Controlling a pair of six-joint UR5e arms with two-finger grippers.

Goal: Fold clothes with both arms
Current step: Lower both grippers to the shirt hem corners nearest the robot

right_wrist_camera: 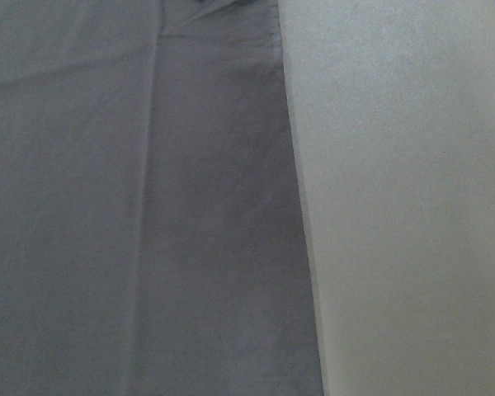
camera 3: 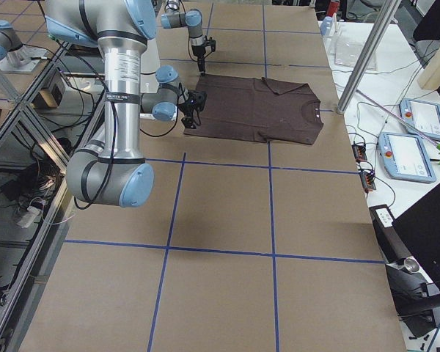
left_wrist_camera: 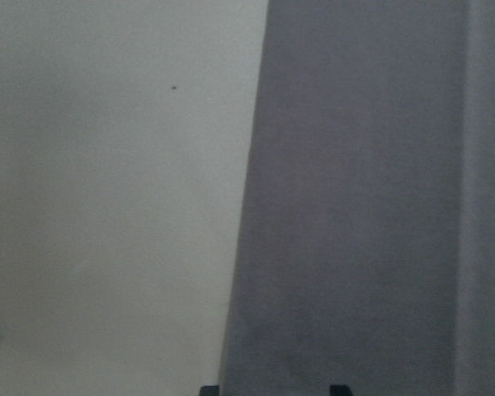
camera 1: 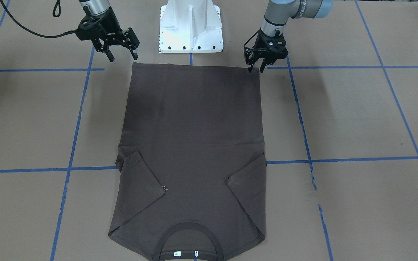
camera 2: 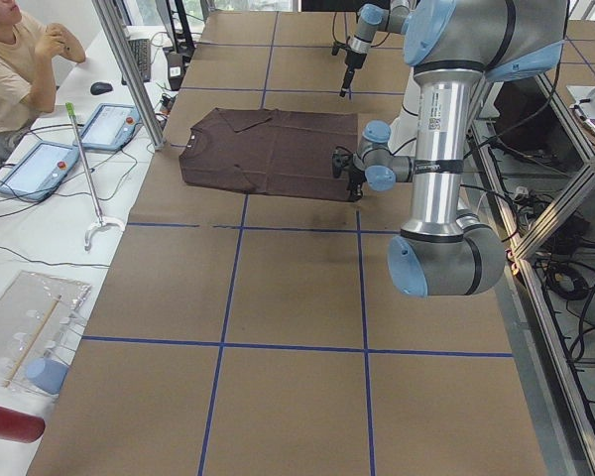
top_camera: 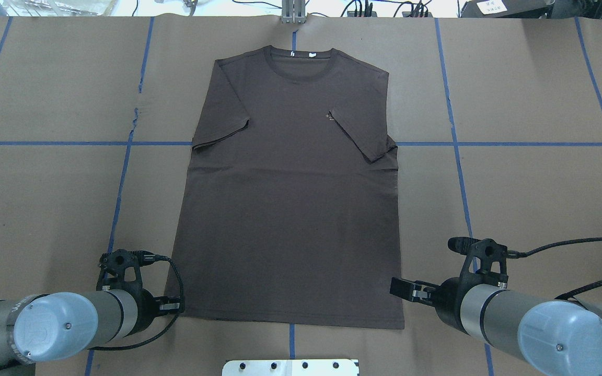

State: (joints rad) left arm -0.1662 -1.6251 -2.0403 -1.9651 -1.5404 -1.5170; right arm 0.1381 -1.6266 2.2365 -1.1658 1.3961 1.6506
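Shows a wide table (camera 1: 357,116) covered in brown paper and gridded with blue tape, with a dark brown-grey short-sleeved cotton T-shirt (camera 1: 191,137) spread flat on it, chest up, hem toward the robot and neck away. Flanked at the hem by two silver-grey tubular robot arms with light blue joint caps, the left arm (top_camera: 66,318) and the right arm (top_camera: 515,313), both extended from the base side. Finds the black two-finger left gripper (camera 1: 255,69) pointed down at the hem corner on its own side, fingers parted only narrowly and straddling the cloth's edge there, tips low over the paper, not closed on the fabric; cannot tell whether touching it. Finds the black two-finger right gripper (camera 1: 123,57) spread wide and empty, tilted, hanging just beside the opposite hem corner without gripping it. Places the white bolted pedestal base (camera 1: 191,29) between the two grippers, just beyond the middle of the hem. Shows both short sleeves (camera 1: 138,188) folded inward over the chest, the ribbed round collar (camera 1: 189,226) at the end well apart from the grippers, a small pale chest logo (camera 1: 164,189) at the tip of one folded sleeve, and white neck tags (camera 1: 176,254) inside the collar.
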